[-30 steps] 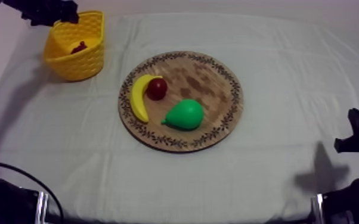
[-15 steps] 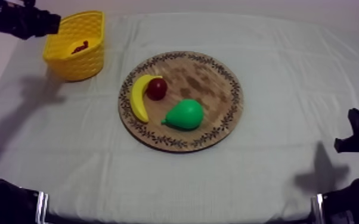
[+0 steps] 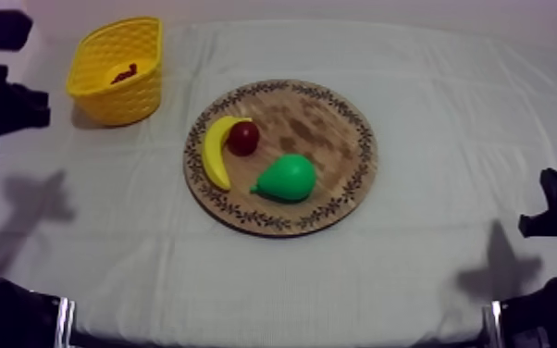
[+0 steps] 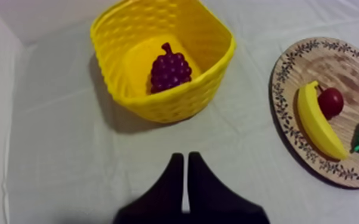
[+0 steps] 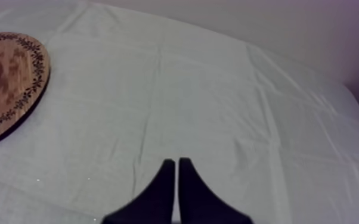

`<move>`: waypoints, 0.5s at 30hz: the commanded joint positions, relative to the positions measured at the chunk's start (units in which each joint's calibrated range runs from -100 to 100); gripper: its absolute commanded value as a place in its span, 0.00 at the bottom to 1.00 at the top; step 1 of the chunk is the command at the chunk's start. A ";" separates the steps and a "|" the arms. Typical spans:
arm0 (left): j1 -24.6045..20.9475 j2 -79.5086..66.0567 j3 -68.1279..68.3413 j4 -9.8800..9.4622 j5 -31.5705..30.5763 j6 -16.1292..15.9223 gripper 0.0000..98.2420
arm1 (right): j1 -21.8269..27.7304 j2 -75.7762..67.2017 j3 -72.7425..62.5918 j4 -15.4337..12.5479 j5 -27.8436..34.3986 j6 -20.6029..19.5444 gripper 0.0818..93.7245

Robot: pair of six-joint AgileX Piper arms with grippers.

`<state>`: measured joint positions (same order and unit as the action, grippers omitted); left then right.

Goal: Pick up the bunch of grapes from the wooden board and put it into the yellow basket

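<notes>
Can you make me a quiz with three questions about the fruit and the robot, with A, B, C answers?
1. How many fruits lie on the wooden board?
A two
B three
C five

2. Where is the bunch of grapes?
A on the wooden board
B in the yellow basket
C held up in the air

3. How is the left hand?
A shut on nothing
B wide open
C shut on the bunch of grapes

Answers:
1 B: a banana, a small red fruit and a pear lie there.
2 B: the purple bunch sits on the basket's floor.
3 A: its two black fingers lie together as a narrow wedge over the cloth.
</notes>
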<state>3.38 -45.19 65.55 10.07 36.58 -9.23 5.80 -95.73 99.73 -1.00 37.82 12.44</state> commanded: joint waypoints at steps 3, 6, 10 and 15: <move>-0.26 -13.09 12.74 0.02 -5.33 -0.07 0.00 | 0.02 -0.02 0.04 0.00 0.00 -0.01 0.00; -0.26 -18.86 17.59 -0.19 -7.17 -0.39 0.00 | 0.02 -0.02 0.04 0.00 0.00 -0.01 0.00; -0.29 -26.74 21.32 -1.30 -7.06 -0.21 0.00 | 0.02 -0.02 0.04 0.00 0.00 -0.01 0.00; -0.59 -35.19 24.48 -3.42 -5.04 0.86 0.00 | 0.02 -0.02 0.04 0.00 0.00 -0.01 0.00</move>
<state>2.83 -75.57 89.17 7.11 31.20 -8.67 5.80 -95.73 99.73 -1.00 37.82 12.44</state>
